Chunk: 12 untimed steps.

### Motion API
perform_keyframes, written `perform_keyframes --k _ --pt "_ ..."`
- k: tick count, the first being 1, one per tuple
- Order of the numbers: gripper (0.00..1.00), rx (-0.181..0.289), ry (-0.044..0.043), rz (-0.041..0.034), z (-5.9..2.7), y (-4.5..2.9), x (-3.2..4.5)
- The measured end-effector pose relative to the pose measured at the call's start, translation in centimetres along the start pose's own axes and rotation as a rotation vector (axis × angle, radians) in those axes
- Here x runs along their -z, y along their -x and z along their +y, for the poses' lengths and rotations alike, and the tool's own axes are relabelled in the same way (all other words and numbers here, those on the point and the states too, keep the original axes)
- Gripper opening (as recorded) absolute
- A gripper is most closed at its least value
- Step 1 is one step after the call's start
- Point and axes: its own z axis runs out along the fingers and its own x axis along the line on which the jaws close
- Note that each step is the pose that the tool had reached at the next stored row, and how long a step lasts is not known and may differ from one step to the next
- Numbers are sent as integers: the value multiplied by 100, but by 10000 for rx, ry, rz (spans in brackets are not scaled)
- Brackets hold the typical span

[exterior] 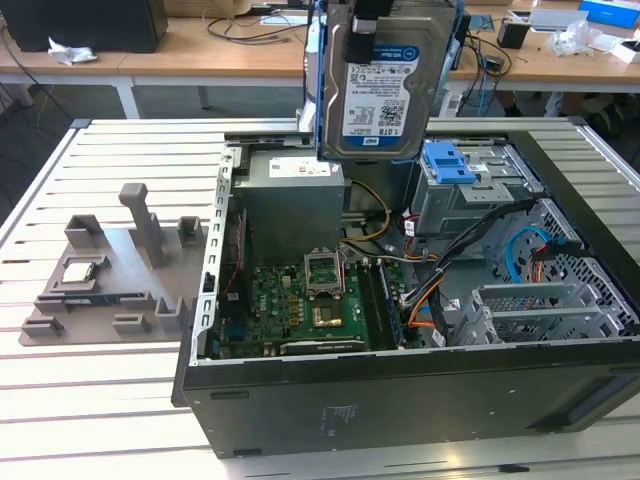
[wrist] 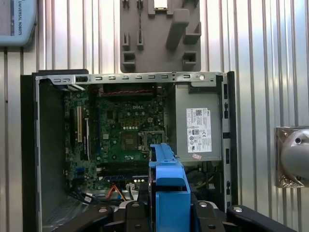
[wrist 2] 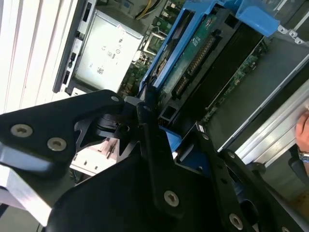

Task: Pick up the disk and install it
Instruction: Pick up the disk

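Note:
The disk (exterior: 385, 85) hangs upright, high over the open computer case (exterior: 400, 400). It is a silver drive with a white-and-blue label and a blue carrier rail along its sides. My gripper (exterior: 366, 18) is shut on its upper end. In the second wrist view the black fingers (wrist 2: 149, 145) clamp the blue rail, and the disk (wrist 2: 193, 53) shows its green circuit board underside. In the first wrist view the blue rail of the disk (wrist: 169, 188) sticks out between the gripper's fingers (wrist: 140, 212), above the motherboard (wrist: 120, 130).
Inside the case, a grey power supply box (exterior: 290, 200) sits below the disk. A grey drive cage topped by a blue bracket (exterior: 448, 162) is at the exterior view's right. A grey fixture plate (exterior: 110, 270) lies on the slatted table. A hand (wrist 2: 303, 128) shows beside the case.

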Motion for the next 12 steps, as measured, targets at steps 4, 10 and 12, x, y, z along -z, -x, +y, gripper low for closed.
perform_keyframes --k 4,10,12 --pt "37 0 11 -1 -103 -72 -1" --pt "37 -2 50 1 -279 -205 -2" --pt "37 -1 54 1 -313 -304 -3"
